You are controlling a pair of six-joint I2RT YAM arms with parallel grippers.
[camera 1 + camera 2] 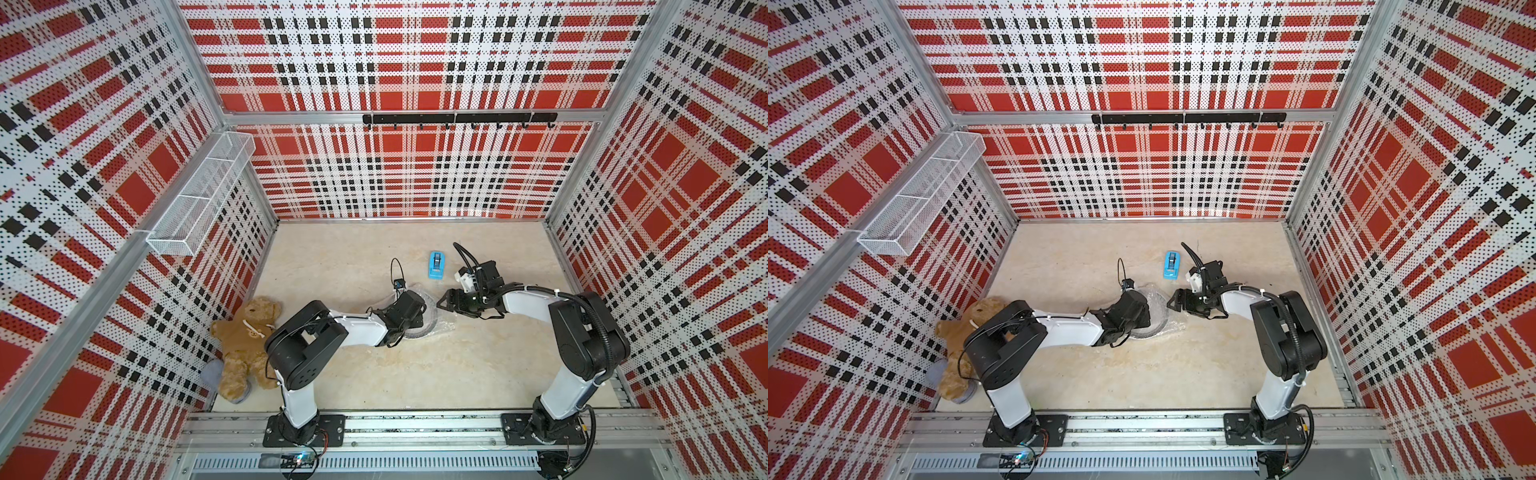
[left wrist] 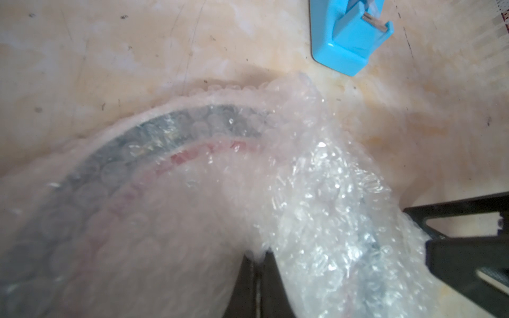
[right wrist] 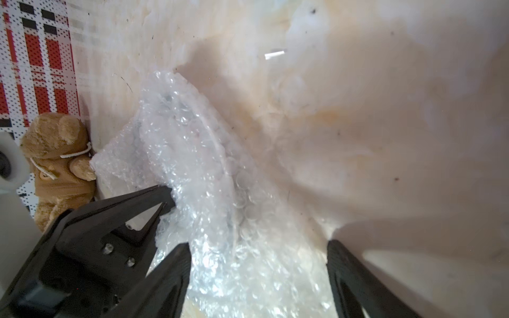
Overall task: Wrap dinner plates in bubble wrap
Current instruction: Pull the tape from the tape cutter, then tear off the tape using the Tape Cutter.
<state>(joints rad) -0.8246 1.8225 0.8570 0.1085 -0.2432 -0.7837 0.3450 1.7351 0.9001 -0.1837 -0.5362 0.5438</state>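
Note:
The dinner plate point(image 2: 165, 129) lies on the table under the bubble wrap point(image 2: 316, 179). Its dark rim and red band show through the sheet. In both top views the plate point(image 1: 430, 311) point(image 1: 1156, 305) is mostly hidden by my left wrist, and crumpled bubble wrap point(image 1: 445, 323) point(image 1: 1177, 323) bunches at its right side. My left gripper point(image 2: 257, 254) is shut, pinching a fold of wrap over the plate. My right gripper point(image 3: 259, 246) is open, with its fingers standing wide on either side of the bunched wrap point(image 3: 209, 192). It hangs just right of the plate point(image 1: 442, 304).
A blue tape dispenser point(image 1: 436, 264) point(image 2: 347, 35) stands just behind the plate. A brown teddy bear point(image 1: 245, 345) point(image 3: 57, 159) lies against the left wall. A white wire basket point(image 1: 199, 195) hangs on the left wall and a black hook rail point(image 1: 457, 118) on the back wall.

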